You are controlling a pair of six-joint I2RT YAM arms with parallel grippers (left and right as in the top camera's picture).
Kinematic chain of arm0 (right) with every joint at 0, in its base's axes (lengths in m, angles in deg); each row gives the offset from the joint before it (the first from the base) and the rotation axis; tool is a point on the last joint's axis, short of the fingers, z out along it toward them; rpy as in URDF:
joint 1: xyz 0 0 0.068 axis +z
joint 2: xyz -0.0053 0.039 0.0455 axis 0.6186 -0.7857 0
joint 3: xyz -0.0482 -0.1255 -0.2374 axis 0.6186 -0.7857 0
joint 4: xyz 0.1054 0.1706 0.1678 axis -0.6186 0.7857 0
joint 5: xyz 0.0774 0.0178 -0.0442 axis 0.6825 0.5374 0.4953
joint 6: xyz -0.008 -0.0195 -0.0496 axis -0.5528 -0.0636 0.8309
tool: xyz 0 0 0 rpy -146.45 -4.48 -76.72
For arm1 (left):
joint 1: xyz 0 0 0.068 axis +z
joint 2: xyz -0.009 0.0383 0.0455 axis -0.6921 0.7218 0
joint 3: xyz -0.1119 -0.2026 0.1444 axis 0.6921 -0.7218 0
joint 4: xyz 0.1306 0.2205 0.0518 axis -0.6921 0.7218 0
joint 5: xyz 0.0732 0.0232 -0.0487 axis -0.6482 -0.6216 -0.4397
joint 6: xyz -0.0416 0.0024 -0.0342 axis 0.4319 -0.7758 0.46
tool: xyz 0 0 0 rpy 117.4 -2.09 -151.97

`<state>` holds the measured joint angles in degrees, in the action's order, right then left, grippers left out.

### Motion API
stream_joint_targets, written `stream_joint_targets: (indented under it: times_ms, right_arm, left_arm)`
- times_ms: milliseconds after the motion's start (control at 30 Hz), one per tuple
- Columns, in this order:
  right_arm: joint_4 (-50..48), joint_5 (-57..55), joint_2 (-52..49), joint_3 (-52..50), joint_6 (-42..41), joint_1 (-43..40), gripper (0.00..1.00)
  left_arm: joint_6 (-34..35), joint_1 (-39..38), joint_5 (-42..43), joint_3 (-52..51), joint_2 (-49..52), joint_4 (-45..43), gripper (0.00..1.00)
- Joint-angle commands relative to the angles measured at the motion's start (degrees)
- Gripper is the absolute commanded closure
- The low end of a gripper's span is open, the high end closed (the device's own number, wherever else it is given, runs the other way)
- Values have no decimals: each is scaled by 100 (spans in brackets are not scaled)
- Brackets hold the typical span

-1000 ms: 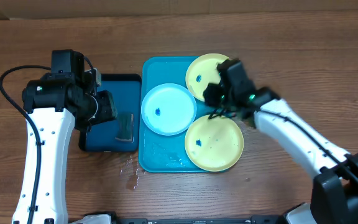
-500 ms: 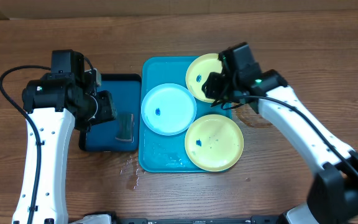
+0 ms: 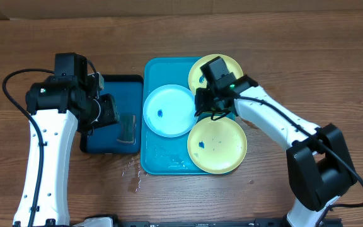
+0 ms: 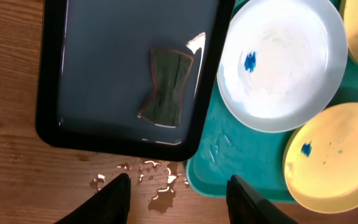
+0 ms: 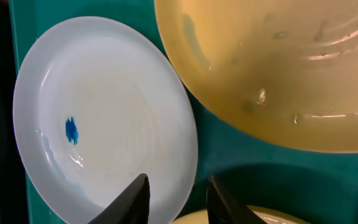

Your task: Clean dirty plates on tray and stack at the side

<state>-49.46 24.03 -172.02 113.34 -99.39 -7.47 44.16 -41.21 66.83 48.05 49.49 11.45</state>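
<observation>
Right gripper (image 5: 178,190) is being held part-open, empty | round light-blue plastic plate (image 5: 104,118) is being overhung at its right rim, its body lying leftward

Wooden table (image 3: 282,38), turquoise tray (image 3: 162,161), dark-blue tray (image 3: 121,85), apparently water drops (image 3: 133,176)

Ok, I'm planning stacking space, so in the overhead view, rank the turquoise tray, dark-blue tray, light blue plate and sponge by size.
1. turquoise tray
2. dark-blue tray, partly hidden
3. light blue plate
4. sponge

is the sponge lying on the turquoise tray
No, the sponge lies in the dark tray, beside the turquoise tray.
</observation>
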Motion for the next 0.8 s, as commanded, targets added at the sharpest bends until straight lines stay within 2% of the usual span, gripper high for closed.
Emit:
stream_joint_targets:
  times_ms: [0,200,333,767]
  right_arm:
    - [-35,-387,-15,-13,37,96,67]
    - [-122,-400,-297,-13,9,157,68]
    - [-120,-404,-428,-13,-4,155,72]
    - [-203,-549,-597,-13,-4,214,73]
  left_arm:
    - [151,-39,-61,-138,17,-31,49]
    - [164,-39,-61,-138,17,-81,49]
    - [164,-39,-59,-138,17,-81,49]
    - [164,-39,-61,-138,17,-79,49]
